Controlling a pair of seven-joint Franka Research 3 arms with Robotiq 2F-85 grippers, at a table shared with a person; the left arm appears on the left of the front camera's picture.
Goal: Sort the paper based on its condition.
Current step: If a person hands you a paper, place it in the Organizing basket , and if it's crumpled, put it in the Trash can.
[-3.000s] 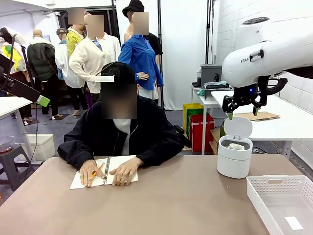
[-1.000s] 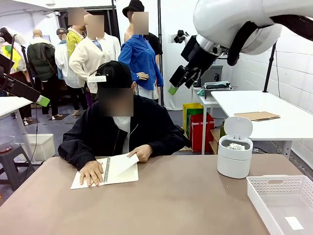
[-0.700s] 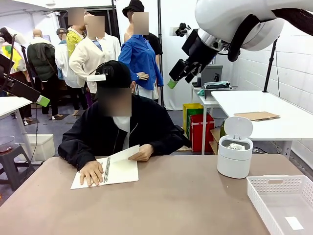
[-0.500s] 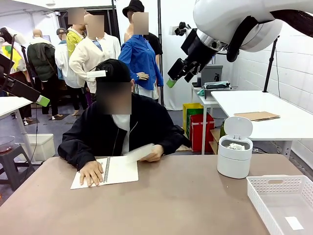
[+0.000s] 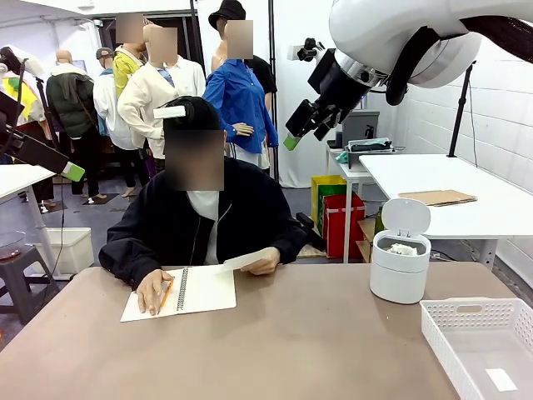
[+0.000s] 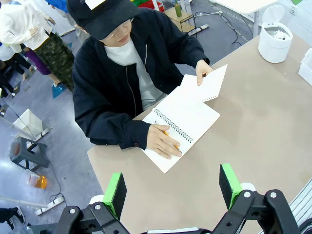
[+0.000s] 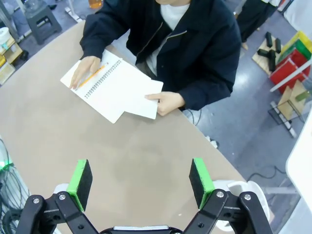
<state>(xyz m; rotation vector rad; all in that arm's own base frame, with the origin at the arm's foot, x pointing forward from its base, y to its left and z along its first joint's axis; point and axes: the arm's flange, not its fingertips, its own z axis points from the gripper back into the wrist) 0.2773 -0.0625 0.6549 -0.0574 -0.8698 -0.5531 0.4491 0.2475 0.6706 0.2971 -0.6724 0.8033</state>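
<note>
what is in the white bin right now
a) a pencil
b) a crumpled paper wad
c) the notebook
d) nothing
b: the open bin shows a lumpy white paper wad inside; the pencil is under the person's hand on the notebook.

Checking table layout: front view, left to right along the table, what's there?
spiral notebook → loose sheet in the person's hand → white bin holding crumpled paper → white basket
</note>
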